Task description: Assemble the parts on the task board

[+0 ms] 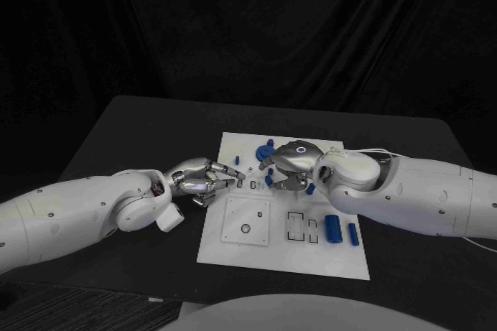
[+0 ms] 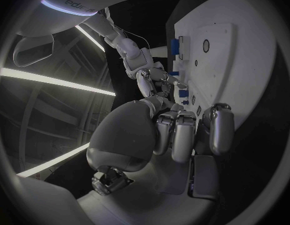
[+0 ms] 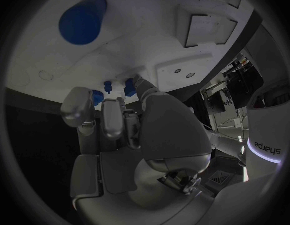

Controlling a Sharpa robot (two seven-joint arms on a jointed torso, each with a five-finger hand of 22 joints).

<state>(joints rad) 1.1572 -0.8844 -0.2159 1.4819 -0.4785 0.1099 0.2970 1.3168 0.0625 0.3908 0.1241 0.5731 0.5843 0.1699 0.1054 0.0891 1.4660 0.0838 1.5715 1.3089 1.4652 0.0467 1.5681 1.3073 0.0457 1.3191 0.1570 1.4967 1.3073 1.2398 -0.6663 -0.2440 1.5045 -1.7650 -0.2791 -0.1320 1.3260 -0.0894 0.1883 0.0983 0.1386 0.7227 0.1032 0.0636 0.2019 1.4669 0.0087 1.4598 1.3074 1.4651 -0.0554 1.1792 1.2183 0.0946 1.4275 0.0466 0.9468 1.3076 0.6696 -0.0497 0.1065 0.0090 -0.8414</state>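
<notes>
Both hands hover over the white task board point(image 1: 311, 263): the left hand point(image 1: 204, 179) at its left edge with fingers curled on nothing, the right hand point(image 1: 293, 161) above blue parts, its grip impossible to tell. Two blue cylinders point(image 1: 332, 228) lie on the board's right side.

Head cam overhead; wrist cams close; all share task board point(image 1: 285, 255).

Your black table point(image 1: 124, 130) carries the white task board point(image 1: 311, 255), lying flat at centre, slightly right.
</notes>
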